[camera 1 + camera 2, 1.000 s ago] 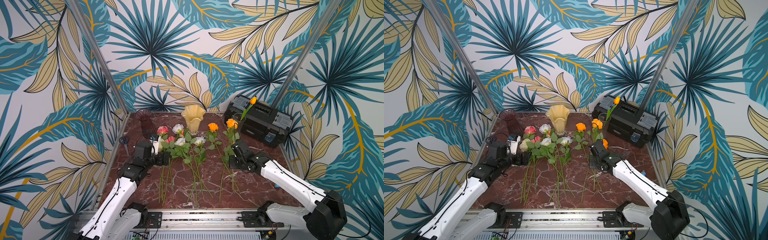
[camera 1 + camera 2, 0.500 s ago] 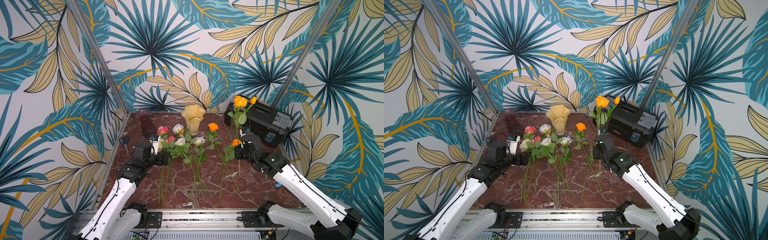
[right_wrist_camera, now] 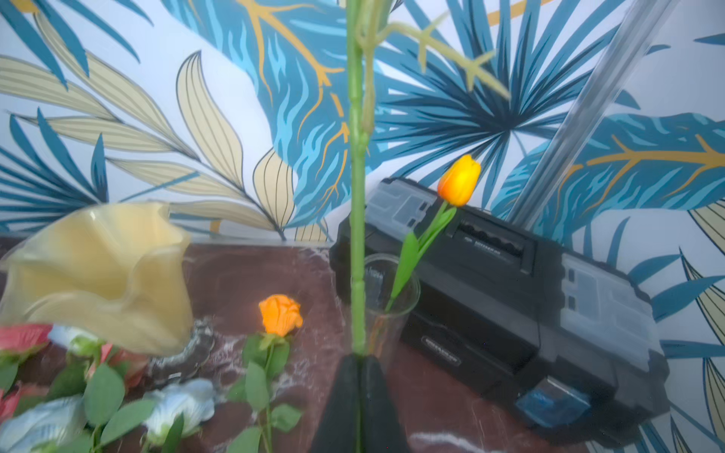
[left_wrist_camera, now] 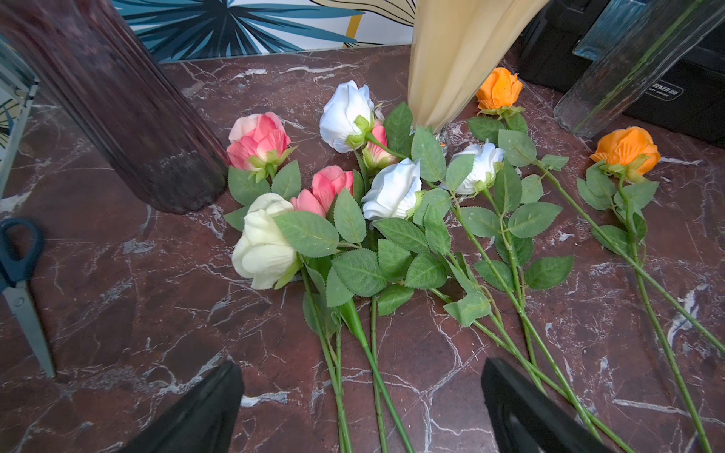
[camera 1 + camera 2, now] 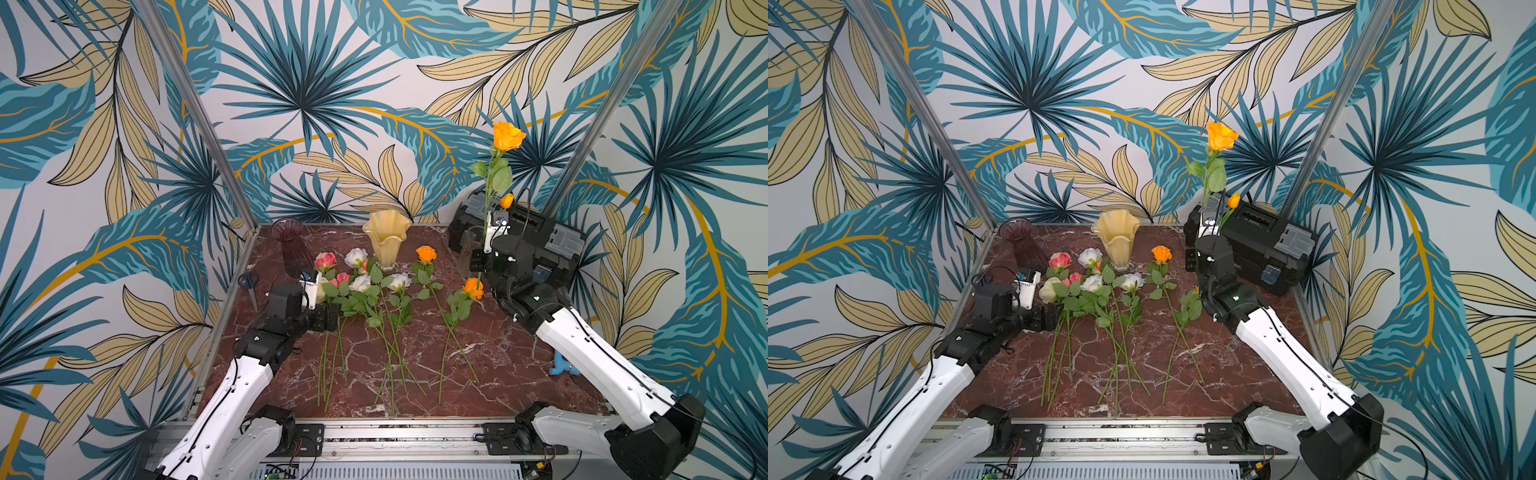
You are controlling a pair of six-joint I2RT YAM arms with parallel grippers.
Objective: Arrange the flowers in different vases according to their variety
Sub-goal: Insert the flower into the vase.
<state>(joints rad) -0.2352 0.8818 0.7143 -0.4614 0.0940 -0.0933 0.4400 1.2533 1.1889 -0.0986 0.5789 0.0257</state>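
While the right gripper [image 3: 359, 362] is squeezing shut on the green stem of an orange rose [image 5: 507, 136], it is holding that flower straight up, right of the middle in both top views, close by the clear vase [image 3: 386, 298] with an orange bud [image 3: 459, 180] in it. The left gripper [image 4: 361, 380] is hanging wide open over the stems of the pink and white flowers [image 4: 333, 188] lying on the surface [image 5: 498, 365], left of the middle. The purple vase [image 5: 291, 245] and the yellow vase [image 5: 387, 237] are standing behind them.
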